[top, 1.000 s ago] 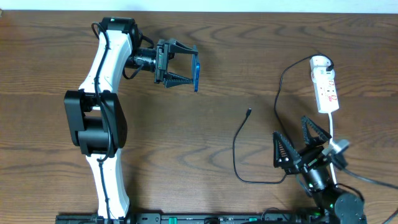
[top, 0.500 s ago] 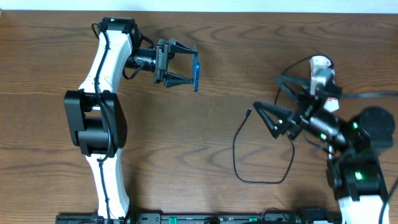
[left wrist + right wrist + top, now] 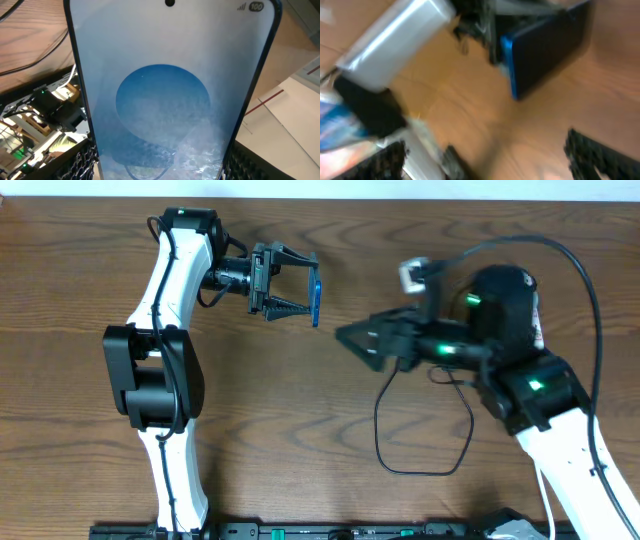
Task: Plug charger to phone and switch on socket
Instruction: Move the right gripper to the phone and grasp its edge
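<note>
Pinch the slim blue-screened smartphone with the wide-open right gripper (image 3: 358,342); the left gripper (image 3: 305,285) clamps it.

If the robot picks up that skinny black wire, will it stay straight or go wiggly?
Probably wiggly: the thin black charger cable lies in a loose curl, so it looks floppy. Being so thin, it is likely light and would dangle.

phone (image 3: 165,100) screen lt blue w/ darker blue circle, blk edges, charger (image 3: 377,425) cable blk, table (image 3: 330,240) brown wood grain, left arm (image 3: 165,280) white + blk
</note>
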